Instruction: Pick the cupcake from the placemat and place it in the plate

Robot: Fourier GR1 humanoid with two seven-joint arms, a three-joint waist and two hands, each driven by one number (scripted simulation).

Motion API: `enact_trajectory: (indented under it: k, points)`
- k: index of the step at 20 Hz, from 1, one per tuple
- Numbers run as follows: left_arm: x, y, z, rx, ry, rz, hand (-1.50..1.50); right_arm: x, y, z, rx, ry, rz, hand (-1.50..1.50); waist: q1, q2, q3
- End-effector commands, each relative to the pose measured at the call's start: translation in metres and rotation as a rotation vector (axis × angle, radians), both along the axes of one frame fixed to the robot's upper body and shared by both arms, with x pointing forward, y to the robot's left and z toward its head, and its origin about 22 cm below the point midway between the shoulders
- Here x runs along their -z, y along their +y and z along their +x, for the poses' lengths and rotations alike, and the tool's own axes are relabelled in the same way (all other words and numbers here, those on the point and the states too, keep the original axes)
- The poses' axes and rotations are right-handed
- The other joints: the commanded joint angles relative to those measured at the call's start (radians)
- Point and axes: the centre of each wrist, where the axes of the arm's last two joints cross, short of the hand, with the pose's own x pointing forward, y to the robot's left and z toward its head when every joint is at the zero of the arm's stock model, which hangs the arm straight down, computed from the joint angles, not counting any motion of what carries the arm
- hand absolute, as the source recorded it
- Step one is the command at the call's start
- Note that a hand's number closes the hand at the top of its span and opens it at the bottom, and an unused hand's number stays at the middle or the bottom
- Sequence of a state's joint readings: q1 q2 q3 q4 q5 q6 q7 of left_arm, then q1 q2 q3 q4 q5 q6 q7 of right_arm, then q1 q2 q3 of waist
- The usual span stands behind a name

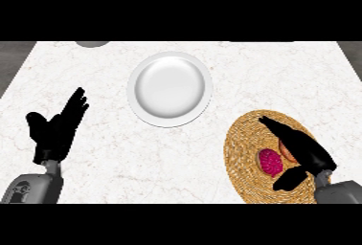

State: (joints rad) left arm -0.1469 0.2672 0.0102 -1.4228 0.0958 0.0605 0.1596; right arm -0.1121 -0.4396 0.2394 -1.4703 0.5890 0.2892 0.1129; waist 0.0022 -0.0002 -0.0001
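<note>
A cupcake with pink frosting (269,161) and a tan base lies on the round woven placemat (244,143) at the right of the counter. My right hand (300,148) is over the placemat, right beside the cupcake, fingers straight and pointing up-left, thumb below the cupcake; part of the cupcake is hidden behind it. The white plate (170,89) stands empty at the counter's middle back. My left hand (58,127) rests open at the left, fingers up.
The white marble counter (106,158) spreads around everything. A grey rounded object (92,44) shows at the far edge, upper left. Dark floor lies beyond the counter's left and right corners.
</note>
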Motion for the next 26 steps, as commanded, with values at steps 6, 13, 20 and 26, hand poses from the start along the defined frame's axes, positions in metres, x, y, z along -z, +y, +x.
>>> enact_trajectory:
  k: [6, 13, 20, 26]
  points:
    - [0.003, 0.002, 0.011, 0.004, 0.002, -0.003, 0.00, 0.010, 0.011, 0.003, -0.178, 0.072, -0.026, 1.50, -0.003, 0.001, 0.000]
    - [0.012, 0.001, -0.005, -0.018, 0.001, 0.024, 0.00, 0.019, 0.030, -0.015, -0.154, 0.016, 0.027, 1.50, -0.004, -0.001, 0.000]
    - [-0.005, 0.006, 0.011, 0.008, -0.005, 0.011, 0.00, -0.004, 0.100, -0.004, -0.121, -0.234, 0.006, 1.50, 0.003, 0.001, 0.000]
    - [-0.012, -0.030, 0.022, 0.120, -0.018, 0.004, 0.00, -0.038, 0.236, -0.018, -0.351, -0.355, -0.013, 1.50, 0.119, 0.013, -0.001]
